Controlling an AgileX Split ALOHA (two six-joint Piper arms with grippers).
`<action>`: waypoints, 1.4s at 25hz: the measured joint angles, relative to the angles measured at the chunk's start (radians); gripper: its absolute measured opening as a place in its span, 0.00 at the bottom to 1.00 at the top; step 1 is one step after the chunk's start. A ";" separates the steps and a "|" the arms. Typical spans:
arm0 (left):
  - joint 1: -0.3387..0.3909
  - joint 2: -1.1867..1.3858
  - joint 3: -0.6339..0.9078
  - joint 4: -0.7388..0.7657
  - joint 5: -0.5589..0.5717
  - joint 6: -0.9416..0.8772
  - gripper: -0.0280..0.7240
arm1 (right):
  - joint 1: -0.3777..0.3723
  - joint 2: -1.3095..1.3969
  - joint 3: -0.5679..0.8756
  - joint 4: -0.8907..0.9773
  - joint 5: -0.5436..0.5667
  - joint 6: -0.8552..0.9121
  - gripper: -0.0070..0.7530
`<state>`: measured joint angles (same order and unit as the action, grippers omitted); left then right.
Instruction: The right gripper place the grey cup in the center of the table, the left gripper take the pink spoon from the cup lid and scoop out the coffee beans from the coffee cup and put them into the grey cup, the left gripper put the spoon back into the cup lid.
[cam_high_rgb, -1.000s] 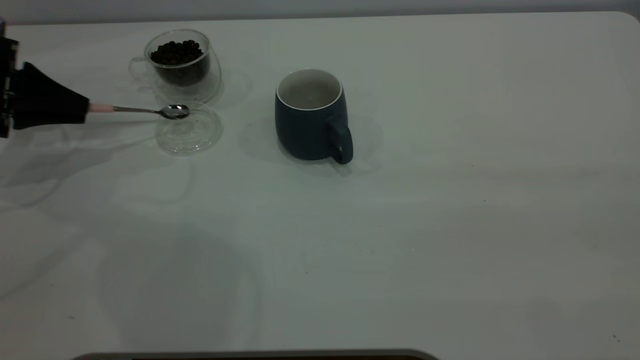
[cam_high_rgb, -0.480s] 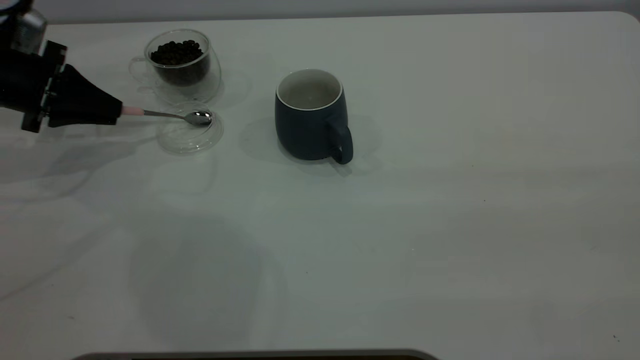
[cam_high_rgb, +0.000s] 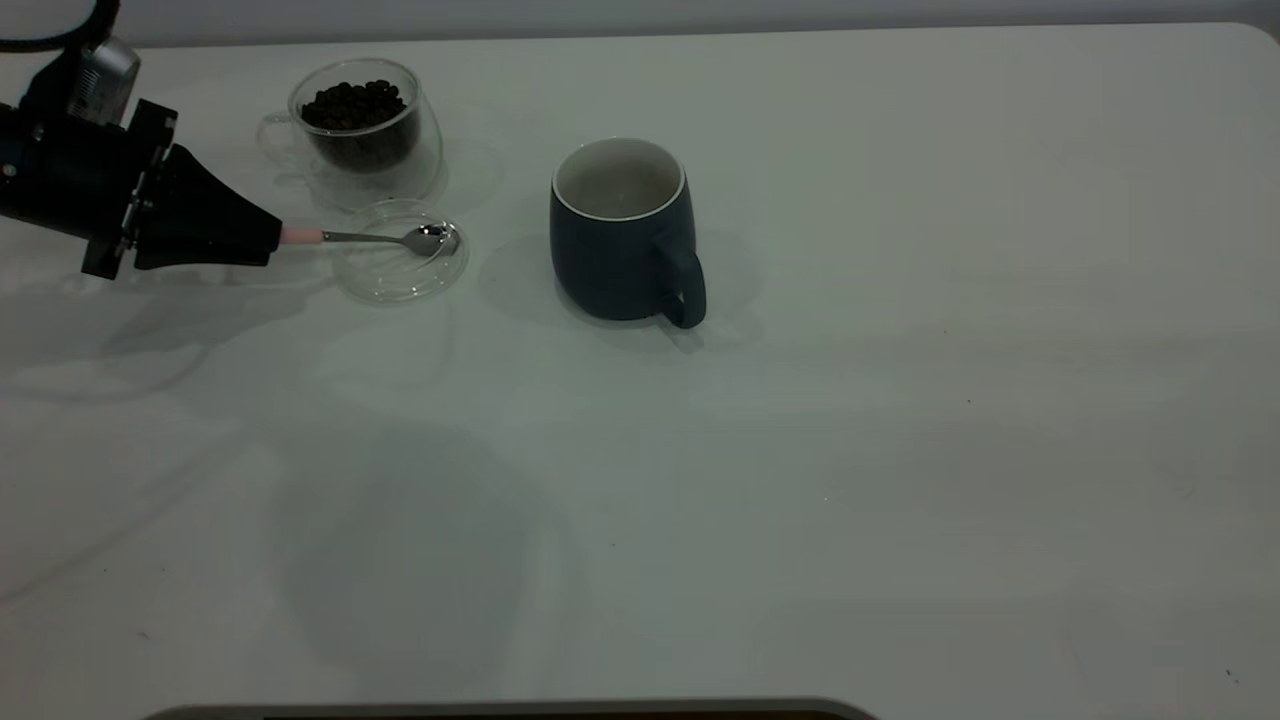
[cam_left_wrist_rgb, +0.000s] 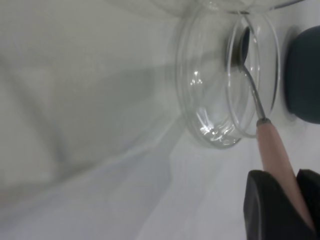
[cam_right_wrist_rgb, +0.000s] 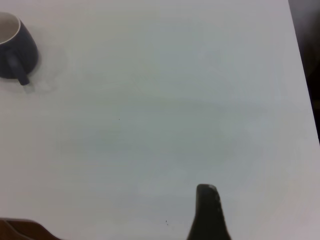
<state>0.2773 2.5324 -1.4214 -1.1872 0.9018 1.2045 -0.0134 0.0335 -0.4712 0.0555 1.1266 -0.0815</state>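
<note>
- At the upper left of the exterior frame, the left gripper (cam_high_rgb: 268, 240) reaches in from the left edge, its black tapered end pointing toward the right of the frame.
- Its fingers are clamped on the pale handle of the pink spoon (cam_high_rgb: 385, 239); the left wrist view shows the handle (cam_left_wrist_rgb: 276, 159) pinched between the two dark fingertips.
- The spoon lies nearly level, and its metal bowl sits over the cup lid (cam_high_rgb: 400, 277), close to the lid's right rim. Whether the bowl touches the glass cannot be told.
- The lid lies flat on the table (cam_high_rgb: 900, 450), just in front of the coffee cup (cam_high_rgb: 362, 130) and slightly to its right.
- The coffee cup stands upright at the upper left, holding a heap of coffee beans (cam_high_rgb: 352, 105); its glass handle faces frame left.
- The grey cup (cam_high_rgb: 622, 232) stands upright in the upper middle of the frame, well apart from the lid, its loop handle turned toward the lower right. Its white inside looks bare.
- The right gripper (cam_right_wrist_rgb: 209, 212) is outside the exterior frame; the right wrist view shows one dark finger over bare tabletop, far from the grey cup (cam_right_wrist_rgb: 16, 47). It is empty; whether it is open or closed cannot be told.
</note>
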 joint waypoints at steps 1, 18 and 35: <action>0.000 0.001 0.000 0.002 -0.007 0.006 0.28 | 0.000 0.000 0.000 0.000 0.000 0.000 0.78; 0.000 -0.085 -0.218 0.448 0.001 -0.190 0.88 | 0.000 0.000 0.000 0.000 0.000 0.000 0.78; -0.135 -0.569 -0.500 0.742 0.268 -0.668 0.85 | 0.000 0.000 0.000 0.000 0.000 0.000 0.78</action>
<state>0.1423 1.9637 -1.9215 -0.4450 1.1694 0.5365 -0.0134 0.0335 -0.4712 0.0555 1.1266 -0.0815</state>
